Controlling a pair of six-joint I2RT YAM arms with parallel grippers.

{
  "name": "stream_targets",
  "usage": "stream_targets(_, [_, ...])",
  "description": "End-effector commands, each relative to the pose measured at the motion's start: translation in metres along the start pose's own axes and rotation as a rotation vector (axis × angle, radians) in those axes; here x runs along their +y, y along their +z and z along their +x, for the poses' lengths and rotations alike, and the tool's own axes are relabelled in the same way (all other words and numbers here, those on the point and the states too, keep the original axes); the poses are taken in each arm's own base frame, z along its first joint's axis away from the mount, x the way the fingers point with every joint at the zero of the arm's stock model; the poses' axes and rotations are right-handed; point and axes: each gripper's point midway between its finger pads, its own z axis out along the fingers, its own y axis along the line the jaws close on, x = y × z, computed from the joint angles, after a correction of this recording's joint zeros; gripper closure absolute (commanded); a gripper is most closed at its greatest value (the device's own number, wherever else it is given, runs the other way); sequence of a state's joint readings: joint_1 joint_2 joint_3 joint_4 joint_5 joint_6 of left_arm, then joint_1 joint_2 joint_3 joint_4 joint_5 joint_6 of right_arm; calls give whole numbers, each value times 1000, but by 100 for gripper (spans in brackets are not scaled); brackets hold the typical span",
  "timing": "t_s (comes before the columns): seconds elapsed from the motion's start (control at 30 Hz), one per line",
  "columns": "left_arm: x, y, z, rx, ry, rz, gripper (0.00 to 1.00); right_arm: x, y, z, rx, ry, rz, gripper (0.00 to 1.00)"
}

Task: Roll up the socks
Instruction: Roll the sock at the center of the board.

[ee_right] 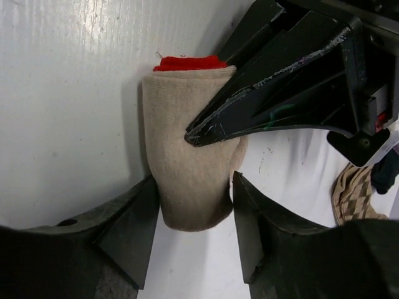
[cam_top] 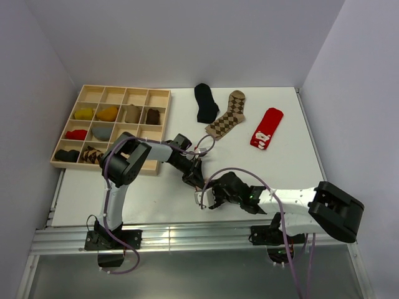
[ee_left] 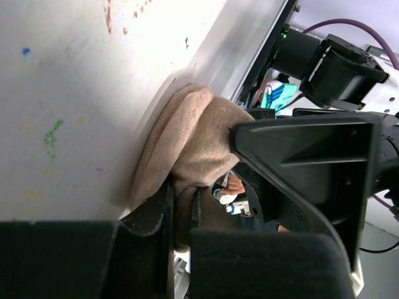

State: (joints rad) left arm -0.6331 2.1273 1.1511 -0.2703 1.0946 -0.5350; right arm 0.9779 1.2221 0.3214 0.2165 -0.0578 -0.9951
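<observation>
Between right hand's (ee_right: 194,202) parted fingers (ee_right: 134,218), tan sock (ee_right: 184,146)

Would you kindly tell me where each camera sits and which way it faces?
Top external: above and behind the bases, looking down on the white table and pale wooden grid tray; left arm and right arm show whole.
Left wrist: on the left arm, facing along the left end effector, shut on the tan rolled fabric sock.
Right wrist: on the right arm, facing down at the table; the right end effector straddles that sock.
Shared: both wrist views show that sock and the other arm's end effector.
</observation>
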Motion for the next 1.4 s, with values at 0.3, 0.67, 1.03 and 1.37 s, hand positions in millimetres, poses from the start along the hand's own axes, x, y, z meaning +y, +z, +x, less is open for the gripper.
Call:
stream_targets(0.3, [13,-13,-20,-214,23,-152,68,24,-3,5,78,16,-198,79])
stream_targets(0.67, [-25,-80,-35,-718,104,-185,59,36,-29,19,123,194,-465,79])
stream_targets(1.03, [-54,-151,1,-1289,443,-440,54,30,-25,30,166,363,-707,78])
stream_targets(1.37, [-62,-92,31,-1249,724,-798,53,14,-20,42,213,544,-888,78])
